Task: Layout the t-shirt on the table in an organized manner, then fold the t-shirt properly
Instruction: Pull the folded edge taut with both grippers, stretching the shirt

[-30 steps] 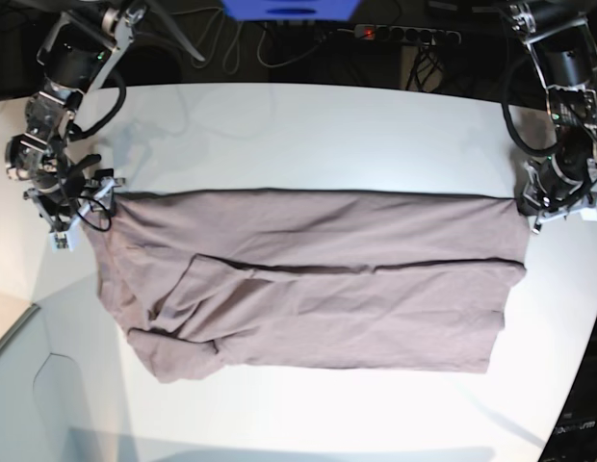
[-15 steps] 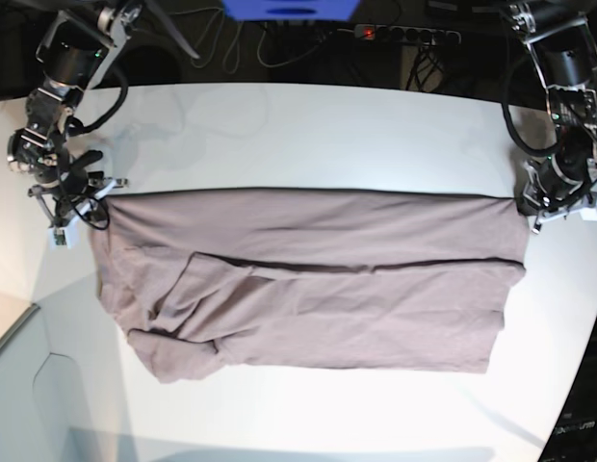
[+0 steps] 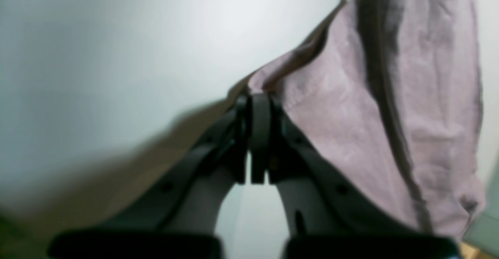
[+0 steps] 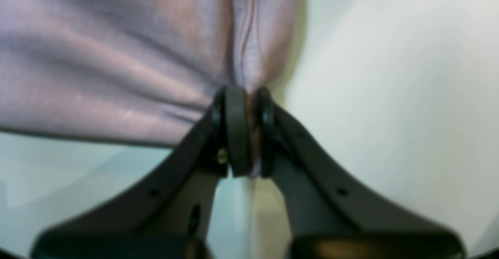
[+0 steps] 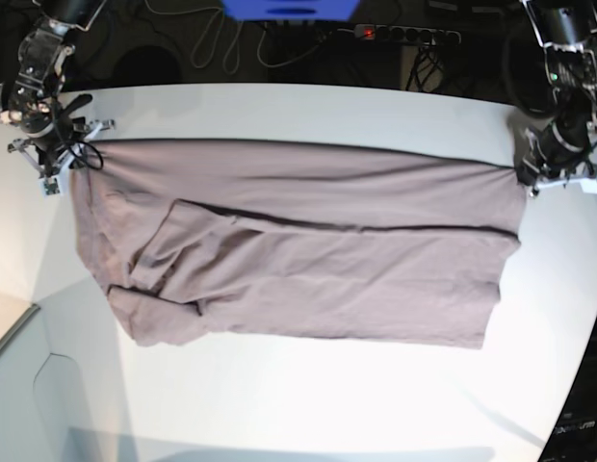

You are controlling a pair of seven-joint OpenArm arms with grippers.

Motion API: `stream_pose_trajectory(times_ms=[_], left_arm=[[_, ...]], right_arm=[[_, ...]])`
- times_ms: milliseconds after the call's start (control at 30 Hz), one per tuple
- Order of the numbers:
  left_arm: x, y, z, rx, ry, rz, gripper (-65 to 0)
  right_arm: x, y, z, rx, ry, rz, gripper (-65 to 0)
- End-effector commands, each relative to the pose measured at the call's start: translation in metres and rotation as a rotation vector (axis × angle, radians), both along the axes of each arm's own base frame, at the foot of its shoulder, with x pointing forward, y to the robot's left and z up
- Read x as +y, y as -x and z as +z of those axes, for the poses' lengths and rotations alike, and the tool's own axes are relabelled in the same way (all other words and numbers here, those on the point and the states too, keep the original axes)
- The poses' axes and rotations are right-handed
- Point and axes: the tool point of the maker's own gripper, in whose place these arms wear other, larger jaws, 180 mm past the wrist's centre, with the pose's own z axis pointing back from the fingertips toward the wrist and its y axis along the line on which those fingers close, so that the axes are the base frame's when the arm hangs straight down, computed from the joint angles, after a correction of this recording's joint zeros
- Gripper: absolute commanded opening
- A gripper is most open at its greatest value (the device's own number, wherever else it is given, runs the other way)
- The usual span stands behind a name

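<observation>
One t-shirt (image 5: 308, 245) lay on one white worktop (image 5: 308, 115), and no second garment showed in any view. Two tools were there: the left tool (image 5: 530, 178) at one end of the cloth and the right tool (image 5: 67, 164) at the other, one on each of two arms. Behind the worktop lay one black power strip (image 5: 400, 35) with a single red light, beside one blue object (image 5: 289, 9) and several dark cables, too tangled to count.
</observation>
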Motion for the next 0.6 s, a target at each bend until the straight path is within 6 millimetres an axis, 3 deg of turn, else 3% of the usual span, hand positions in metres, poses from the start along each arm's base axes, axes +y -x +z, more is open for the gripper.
stream_pose_trajectory(times_ms=[0, 333, 567], left_arm=[[0.012, -0.003, 0.014, -0.028, -0.042, 0.004, -65.0], [0.011, 0.038, 0.008, 0.011, -0.053, 0.023, -65.0], [0.022, 0.040, 0.013, -0.016, -0.045, 0.089, -65.0]], right_arm=[[-0.009, -0.004, 0.009, -0.023, 0.028, -0.002, -65.0], [-0.007, 0.027, 0.015, 0.004, 0.070, 0.016, -65.0], [-0.003, 0.041, 0.019, -0.004, 0.067, -0.025, -65.0]])
